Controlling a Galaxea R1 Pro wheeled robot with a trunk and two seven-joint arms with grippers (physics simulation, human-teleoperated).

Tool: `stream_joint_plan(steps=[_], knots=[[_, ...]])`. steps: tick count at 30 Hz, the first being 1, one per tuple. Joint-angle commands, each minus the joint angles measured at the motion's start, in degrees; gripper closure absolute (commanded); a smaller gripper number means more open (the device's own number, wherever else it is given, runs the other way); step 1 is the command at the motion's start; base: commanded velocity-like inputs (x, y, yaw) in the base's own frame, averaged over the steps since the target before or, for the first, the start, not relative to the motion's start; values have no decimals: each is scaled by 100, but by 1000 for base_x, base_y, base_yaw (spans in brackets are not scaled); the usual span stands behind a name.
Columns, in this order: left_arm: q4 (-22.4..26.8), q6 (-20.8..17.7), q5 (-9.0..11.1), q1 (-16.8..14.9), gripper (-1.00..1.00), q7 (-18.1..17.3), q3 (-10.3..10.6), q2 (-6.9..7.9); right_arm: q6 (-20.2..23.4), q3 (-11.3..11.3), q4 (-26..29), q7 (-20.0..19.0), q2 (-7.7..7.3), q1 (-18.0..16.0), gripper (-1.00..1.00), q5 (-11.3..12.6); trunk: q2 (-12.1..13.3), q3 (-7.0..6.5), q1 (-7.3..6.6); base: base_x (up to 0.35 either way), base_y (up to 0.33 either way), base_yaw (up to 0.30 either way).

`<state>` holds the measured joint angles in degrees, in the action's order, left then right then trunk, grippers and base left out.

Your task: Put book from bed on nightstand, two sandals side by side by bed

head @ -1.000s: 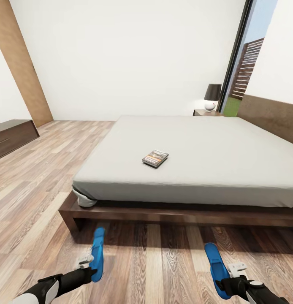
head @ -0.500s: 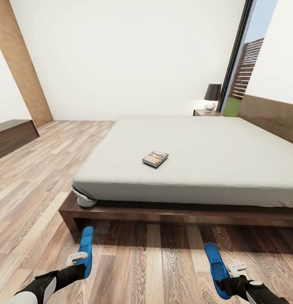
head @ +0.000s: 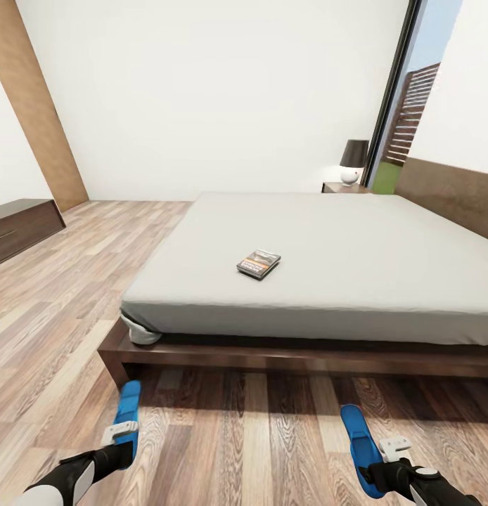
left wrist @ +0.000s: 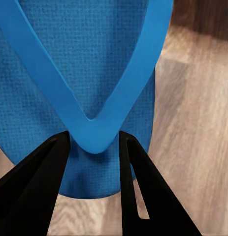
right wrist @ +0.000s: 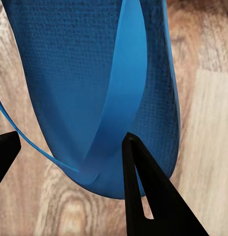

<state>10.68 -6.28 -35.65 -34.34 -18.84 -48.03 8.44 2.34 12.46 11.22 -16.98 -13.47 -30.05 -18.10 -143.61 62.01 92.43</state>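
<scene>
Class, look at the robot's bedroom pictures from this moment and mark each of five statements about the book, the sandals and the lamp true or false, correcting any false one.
1. The book lies on the bed's grey mattress. True.
2. The left tool has its fingers on either side of a blue sandal's thong strap. True.
3. Both sandals rest on the mattress. False: the left sandal and right sandal are over the wood floor in front of the bed.
4. The lamp stands on the floor by the wardrobe. False: it stands on the nightstand beyond the bed.
5. The two sandals touch each other. False: they are well apart.
</scene>
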Motion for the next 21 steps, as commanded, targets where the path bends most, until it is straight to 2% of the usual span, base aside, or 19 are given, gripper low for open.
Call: stream_joint_plan(steps=[1,6,21], knots=[[13,-40,-23,-3,100,-4,-44,-5,30,55,11,-60,2,-1,100,-36,-2,5,-1,0,0,0],[13,-40,-36,-3,100,54,-34,-8,30,55,11,-60,2,-1,100,-36,-2,5,-1,0,0,0],[14,-40,-47,-3,100,65,-31,-9,30,55,11,-61,-18,-1,100,-36,-22,337,37,0,0,0]])
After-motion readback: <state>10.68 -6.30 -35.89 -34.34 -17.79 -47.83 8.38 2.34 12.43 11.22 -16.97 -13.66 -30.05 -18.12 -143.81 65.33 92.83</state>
